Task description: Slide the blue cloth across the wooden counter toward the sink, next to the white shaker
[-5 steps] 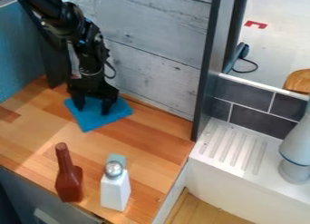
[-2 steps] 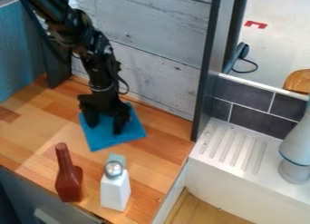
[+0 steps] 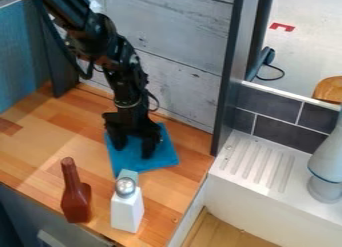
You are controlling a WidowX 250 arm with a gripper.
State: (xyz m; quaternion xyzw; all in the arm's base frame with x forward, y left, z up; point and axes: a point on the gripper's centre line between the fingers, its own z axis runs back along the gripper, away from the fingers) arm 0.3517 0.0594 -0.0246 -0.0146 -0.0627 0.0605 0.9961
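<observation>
Hanging down from the upper left, the black robot arm (image 3: 127,76) had its 2 fingers (image 3: 148,148) right down at the blue cloth (image 3: 167,153). They were spread apart, a bit of blue showing between them, so not clenched as far as I could see. The cloth lay pretty flat on the wooden desk (image 3: 40,151), toward the back half near the gray plank wall (image 3: 177,46), turned a little askew.

Closer to the front edge stood 2 upright containers: a reddish-brown bottle (image 3: 77,201) with a long neck, and to the right of it a white shaker (image 3: 127,211) with a round silver top (image 3: 125,187). Some pale green thing (image 3: 131,175) poked out behind that top, just beside the cloth's front corner, but I couldn't tell if those 2 touched.

Past the right edge of the desk there was a white ledge (image 3: 266,193) with grooves, with a pale gray thing (image 3: 327,163) standing on it at the far right. Dark tiles (image 3: 287,128) ran behind it, and a rounded wooden piece (image 3: 328,89) sat above them. A blue panel (image 3: 23,56) stood over on the left.
</observation>
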